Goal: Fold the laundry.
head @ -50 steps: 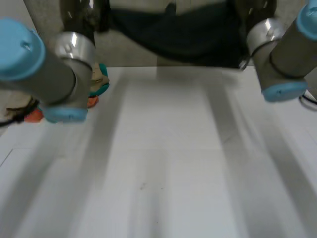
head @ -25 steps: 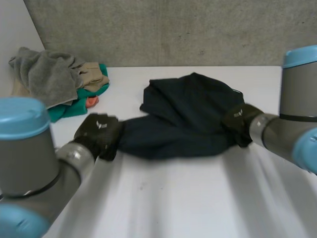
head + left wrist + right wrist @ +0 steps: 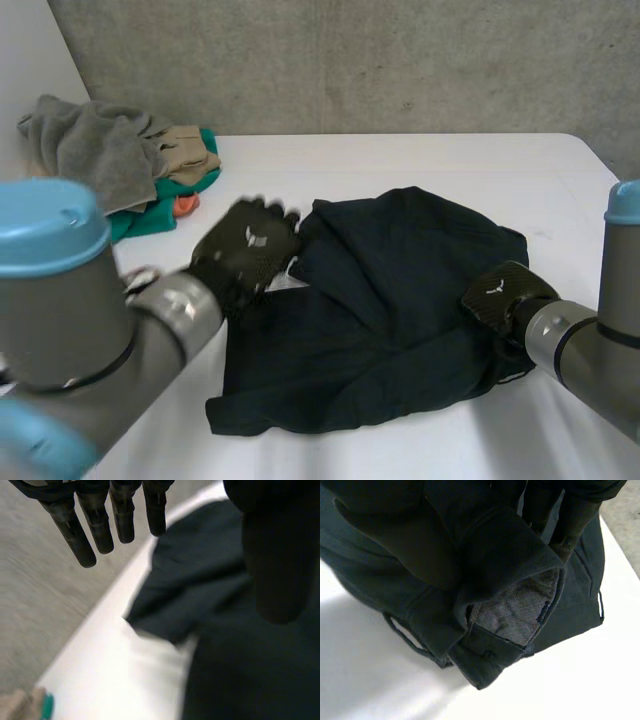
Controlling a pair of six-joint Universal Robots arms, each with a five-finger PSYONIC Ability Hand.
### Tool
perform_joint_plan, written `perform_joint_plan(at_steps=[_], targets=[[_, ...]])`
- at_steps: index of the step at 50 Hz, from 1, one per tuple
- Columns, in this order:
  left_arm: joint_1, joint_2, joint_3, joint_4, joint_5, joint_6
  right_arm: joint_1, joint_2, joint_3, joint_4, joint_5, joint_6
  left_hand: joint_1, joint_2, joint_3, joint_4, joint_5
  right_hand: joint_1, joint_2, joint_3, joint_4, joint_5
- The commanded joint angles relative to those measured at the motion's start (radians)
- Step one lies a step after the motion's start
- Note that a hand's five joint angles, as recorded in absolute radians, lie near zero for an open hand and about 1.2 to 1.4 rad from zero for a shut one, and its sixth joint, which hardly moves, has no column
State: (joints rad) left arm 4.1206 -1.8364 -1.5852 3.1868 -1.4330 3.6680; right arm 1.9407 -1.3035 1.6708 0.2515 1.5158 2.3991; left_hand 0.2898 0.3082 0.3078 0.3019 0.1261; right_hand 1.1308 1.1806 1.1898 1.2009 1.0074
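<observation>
One dark garment (image 3: 380, 320) is laid in the middle of the table (image 3: 430, 160), roughly spread but rumpled. Its right edge is gripped by the right hand (image 3: 498, 293): fingers are curled into the cloth and a lined hem (image 3: 520, 610) is bunched under the palm, likely as an anchor for a fold. The left hand (image 3: 247, 248) is held above the garment's far-left corner, fingers (image 3: 100, 527) straight, nothing gripped; probably positioned for a regrasp. The laundry pile (image 3: 110, 160) is parked at the table's far-left corner, clear of the work area.

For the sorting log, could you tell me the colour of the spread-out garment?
The garment is dark navy, nearly black; best seen in the head view.
</observation>
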Motion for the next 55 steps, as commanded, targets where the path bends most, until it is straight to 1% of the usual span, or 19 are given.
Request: perform_joint_plan(at_steps=[1,4,6,12,16,18,22,23,25,26,30,31,34,35,38,42,53,54,55], targets=[[0.041,-0.253,0.224,0.114,0.111,-0.104,0.004,0.000,0.073,-0.116,0.000,0.035,0.220,0.202,0.202,0.208,0.209,0.265,0.216,0.206,0.195,0.214],[0.047,-0.367,0.324,0.093,0.163,-0.124,0.001,0.000,0.099,-0.156,0.000,0.037,0.252,0.234,0.234,0.240,0.242,0.265,0.216,0.206,0.195,0.214],[0.049,-0.420,0.370,0.073,0.174,-0.128,0.000,0.000,0.110,-0.173,0.000,0.041,0.261,0.243,0.243,0.249,0.251,0.265,0.216,0.206,0.195,0.214],[0.055,-0.578,0.539,-0.021,0.175,-0.126,-0.006,-0.002,0.129,-0.204,-0.003,0.095,0.332,0.313,0.314,0.320,0.321,0.265,0.216,0.206,0.195,0.214],[0.056,-0.635,0.594,-0.034,0.174,-0.121,-0.009,-0.003,0.129,-0.209,-0.003,0.107,0.341,0.322,0.322,0.328,0.330,0.265,0.216,0.206,0.195,0.214],[0.056,-0.652,0.610,-0.033,0.174,-0.121,-0.012,-0.003,0.130,-0.216,-0.003,0.109,0.393,0.375,0.375,0.381,0.382,0.265,0.216,0.206,0.195,0.214],[0.058,-0.695,0.657,-0.030,0.172,-0.121,-0.012,-0.007,0.136,-0.239,0.000,0.107,0.689,0.671,0.671,0.677,0.678,0.265,0.216,0.206,0.195,0.214],[0.058,-0.710,0.677,-0.030,0.169,-0.121,-0.012,-0.008,0.138,-0.244,0.001,0.107,0.905,0.887,0.887,0.893,0.894,0.265,0.216,0.206,0.195,0.214],[0.058,-0.721,0.692,-0.031,0.166,-0.121,-0.012,-0.011,0.138,-0.248,0.001,0.107,1.106,1.087,1.088,1.093,1.095,0.265,0.216,0.206,0.195,0.214],[0.058,-0.725,0.698,-0.031,0.161,-0.121,-0.012,-0.014,0.138,-0.248,0.000,0.109,1.106,1.088,1.088,1.094,1.096,0.265,0.216,0.206,0.195,0.214],[0.063,-0.733,0.706,-0.033,0.051,-0.106,-0.012,-0.029,0.139,-0.255,-0.002,0.112,1.106,1.088,1.088,1.094,1.096,0.265,0.216,0.206,0.195,0.214],[0.061,-0.727,0.706,-0.034,-0.025,-0.097,-0.011,-0.033,0.139,-0.258,-0.002,0.114,1.106,1.088,1.088,1.094,1.096,0.265,0.216,0.206,0.195,0.214],[0.053,-0.716,0.697,-0.039,-0.145,-0.072,-0.006,-0.048,0.139,-0.265,0.000,0.112,1.106,1.088,1.088,1.094,1.096,0.265,0.216,0.206,0.195,0.214],[0.047,-0.702,0.685,-0.047,-0.209,-0.048,-0.006,-0.053,0.139,-0.265,-0.002,0.114,1.106,1.088,1.088,1.094,1.096,0.265,0.216,0.206,0.195,0.214],[0.049,-0.643,0.628,-0.059,-0.295,0.022,-0.003,-0.071,0.144,-0.265,-0.003,0.115,1.106,1.088,1.088,1.094,1.096,0.265,0.216,0.206,0.195,0.214],[0.055,-0.586,0.556,-0.060,-0.303,0.101,0.001,-0.088,0.158,-0.258,0.000,0.115,1.106,1.088,1.088,1.094,1.096,0.265,0.216,0.206,0.195,0.214],[0.050,-0.583,0.533,-0.048,-0.296,0.107,0.004,-0.096,0.172,-0.259,0.000,0.130,1.106,1.088,1.088,1.094,1.096,0.229,0.179,0.170,0.159,0.178],[0.049,-0.583,0.539,-0.042,-0.288,0.104,0.003,-0.096,0.172,-0.259,0.000,0.136,1.011,0.992,0.993,0.999,1.000,0.211,0.161,0.152,0.141,0.160],[0.049,-0.583,0.539,-0.041,-0.282,0.100,0.001,-0.094,0.172,-0.259,0.000,0.143,0.754,0.736,0.736,0.742,0.743,0.202,0.152,0.143,0.132,0.151]])
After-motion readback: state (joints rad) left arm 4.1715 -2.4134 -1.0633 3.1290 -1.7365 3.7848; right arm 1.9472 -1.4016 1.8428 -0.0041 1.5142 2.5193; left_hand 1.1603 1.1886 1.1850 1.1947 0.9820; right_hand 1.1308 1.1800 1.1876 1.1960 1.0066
